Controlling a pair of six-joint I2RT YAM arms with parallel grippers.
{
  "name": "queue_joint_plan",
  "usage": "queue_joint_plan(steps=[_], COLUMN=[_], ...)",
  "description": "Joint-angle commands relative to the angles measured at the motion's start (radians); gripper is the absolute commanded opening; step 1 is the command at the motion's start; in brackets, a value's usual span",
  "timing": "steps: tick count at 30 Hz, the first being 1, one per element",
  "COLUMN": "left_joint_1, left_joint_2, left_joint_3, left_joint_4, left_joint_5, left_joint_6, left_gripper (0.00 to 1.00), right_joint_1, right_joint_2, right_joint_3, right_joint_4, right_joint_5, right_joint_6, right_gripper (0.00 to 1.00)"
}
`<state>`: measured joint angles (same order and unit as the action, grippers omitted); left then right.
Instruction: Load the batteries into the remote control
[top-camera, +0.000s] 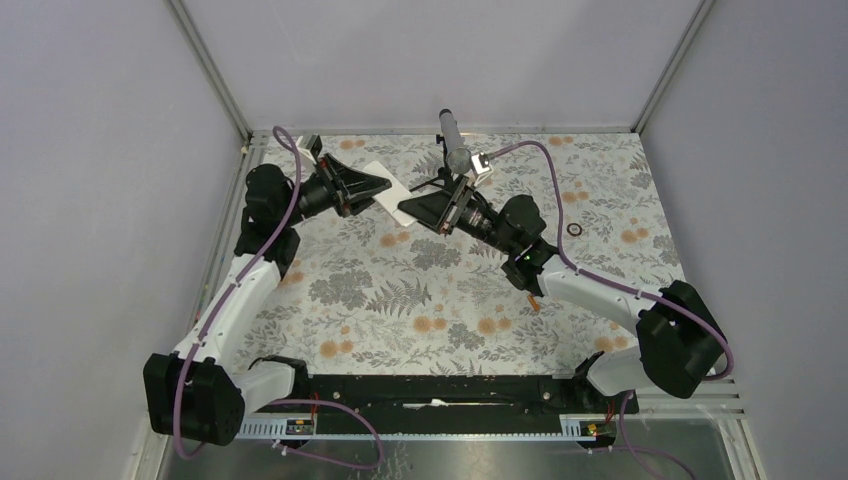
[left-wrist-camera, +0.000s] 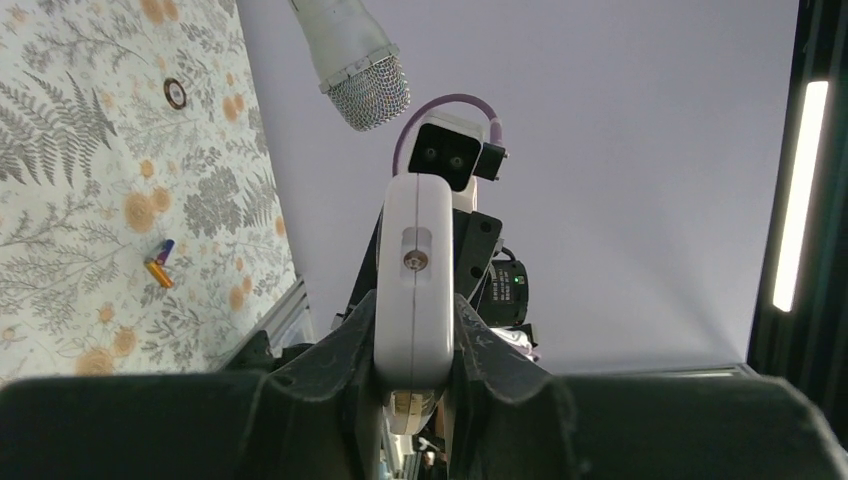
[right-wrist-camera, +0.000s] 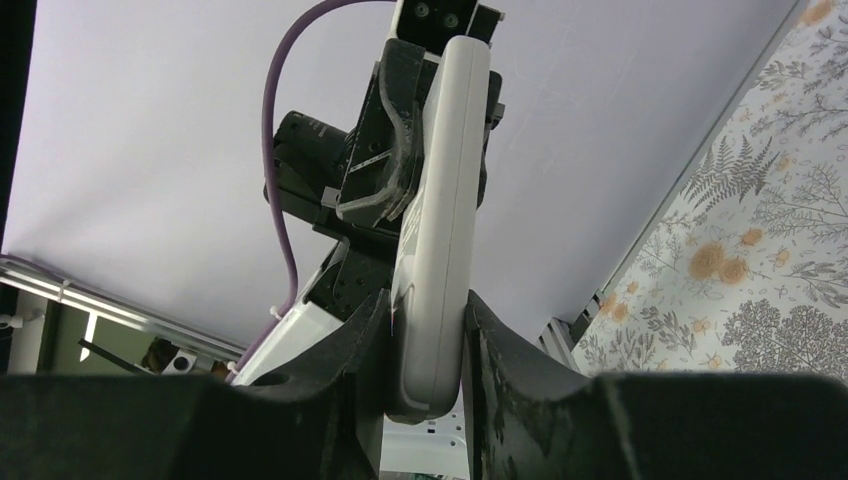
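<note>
The left claw (left-wrist-camera: 413, 335) is clamped on one end of the remote (left-wrist-camera: 413, 250), held above the far middle of the table (top-camera: 400, 300). The right claw (right-wrist-camera: 425, 345) pinches the other end. The remote looks light, stiff and probably slippery, so its broad sides are best to grip. The batteries (left-wrist-camera: 159, 266) lie right of centre and will likely roll.

Both ends of the remote control (top-camera: 388, 193) are taken: the left gripper (top-camera: 383, 183) clamps its left end and the right gripper (top-camera: 412, 212) pinches its right end. Just behind and to the right of the remote, a microphone (top-camera: 452, 135) blocks the way. Nearer than the remote, the floral table (top-camera: 400, 300) lies free. Only the batteries (left-wrist-camera: 158, 271) lie there, well off to the remote's near right.
</note>
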<state>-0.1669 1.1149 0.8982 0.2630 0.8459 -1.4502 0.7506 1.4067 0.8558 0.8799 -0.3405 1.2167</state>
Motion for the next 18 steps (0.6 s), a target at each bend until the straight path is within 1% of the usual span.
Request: queue_joint_plan(steps=[1, 4, 7, 9, 13, 18], left_joint_1=[0.03, 0.036, 0.037, 0.037, 0.036, 0.036], left_joint_2=[0.015, 0.029, 0.034, 0.033, 0.018, -0.023], left_joint_3=[0.092, 0.107, 0.125, 0.132, 0.12, 0.111], left_joint_4=[0.152, 0.155, 0.134, 0.109, 0.069, -0.023], left_joint_5=[0.012, 0.031, 0.037, 0.033, 0.012, -0.038], left_joint_6=[-0.225, -0.252, -0.227, -0.193, -0.105, 0.053], left_gripper=[0.0, 0.0, 0.0, 0.0, 0.0, 0.0], right_joint_1=[-0.02, -0.026, -0.032, -0.035, -0.036, -0.035], right_joint_2=[-0.005, -0.008, -0.011, -0.011, 0.012, 0.059], right_joint_3=[-0.053, -0.048, -0.042, -0.024, 0.05, 0.082], right_joint_4=[-0.027, -0.026, -0.045, -0.086, -0.233, -0.255], right_joint_5=[-0.092, -0.123, -0.126, -0.109, -0.05, -0.055], right_joint_6=[-0.155, -0.178, -0.178, -0.161, -0.1, 0.004], right_gripper=[0.31, 0.31, 0.33, 0.39, 0.53, 0.62])
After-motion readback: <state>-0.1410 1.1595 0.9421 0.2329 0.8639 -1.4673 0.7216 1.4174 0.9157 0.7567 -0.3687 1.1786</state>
